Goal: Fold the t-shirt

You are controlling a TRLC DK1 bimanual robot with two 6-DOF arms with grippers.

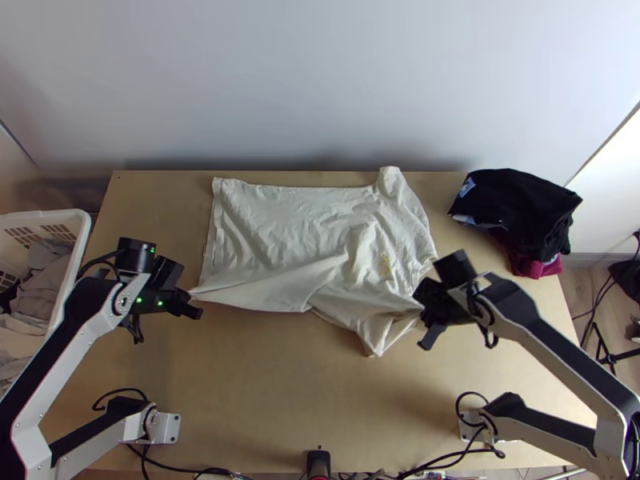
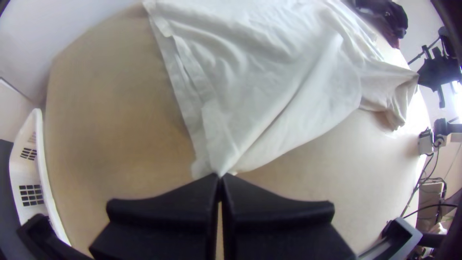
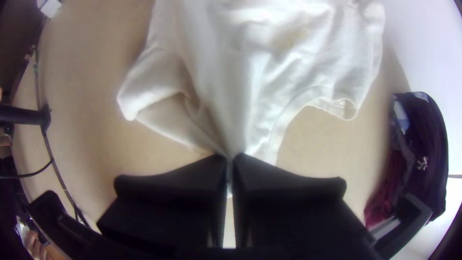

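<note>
The white short-sleeved cotton t-shirt (image 1: 288, 224) lies spread, with many wrinkles, on the light wooden table (image 1: 280, 384), its far side along the edge by the wall and its body between the two grippers. The black left gripper (image 2: 220, 177) has its fingers closed together on the near corner of the hem. The black right gripper (image 3: 231, 157) has its fingers clamped on the cloth near the neck opening and the shoulder, while the near sleeve hangs out beside them in a loose, bunched piece. Between the two holds the near side makes a slack, soft ridge. I judge that the work is at the first fold: both ends of the near side are gripped, and the shirt is not yet doubled lengthwise. The next move asks that both grippers lift together, stretch the near side a little until it is straight, and carry it over toward the wall edge, then lay it on the far side. The near sleeve should come along with it and be laid flat, otherwise it may stay crumpled under the fold. At the table's far right corner rests a pile of black and dark red clothes (image 1: 520, 212).
</note>
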